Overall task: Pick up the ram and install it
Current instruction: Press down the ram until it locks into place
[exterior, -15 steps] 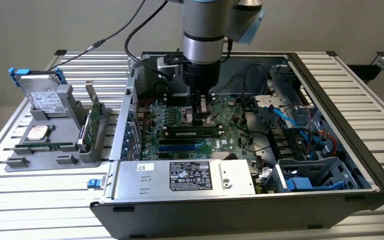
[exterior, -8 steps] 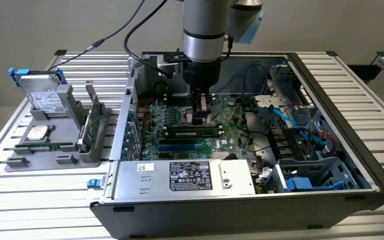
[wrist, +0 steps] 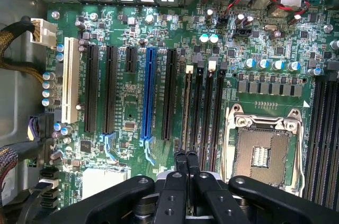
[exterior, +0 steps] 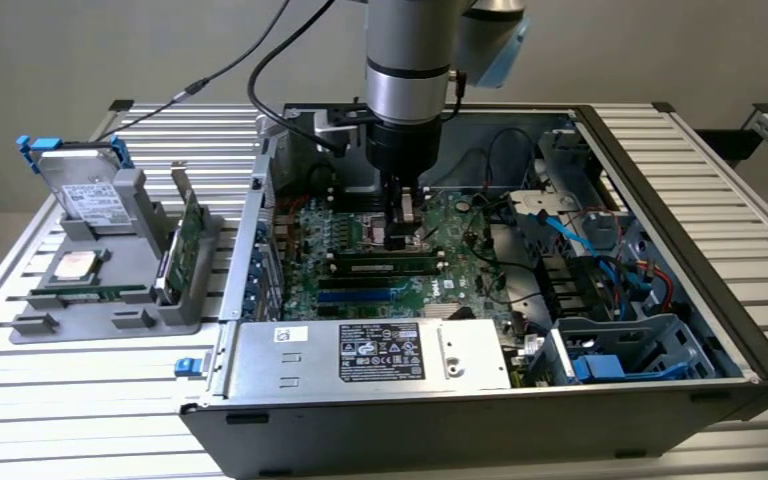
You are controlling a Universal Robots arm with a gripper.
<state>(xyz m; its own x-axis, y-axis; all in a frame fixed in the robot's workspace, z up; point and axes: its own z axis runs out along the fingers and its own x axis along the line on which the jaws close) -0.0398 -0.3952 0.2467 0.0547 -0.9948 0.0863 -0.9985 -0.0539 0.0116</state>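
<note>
The ram (exterior: pixel 384 266) is a long dark-chipped stick standing in a memory slot on the green motherboard (exterior: pixel 307 292) inside the open computer case. In the wrist view the ram (wrist: pixel 187 108) shows edge-on in the outermost of several parallel slots, beside the empty processor socket (wrist: pixel 262 145). My gripper (exterior: pixel 406 230) hangs just above the ram, near its middle. The gripper (wrist: pixel 186 156) is shut, with its black fingers pressed together and nothing between them.
The case's walls (exterior: pixel 758 345) surround the board, with a silver power supply (exterior: pixel 371 355) in front and blue drive cages (exterior: pixel 624 350) at the exterior view's right. A grey tray (exterior: pixel 104 322) at the left holds a bracketed card (exterior: pixel 191 235), a silver chip (exterior: pixel 80 264) and a drive (exterior: pixel 87 190).
</note>
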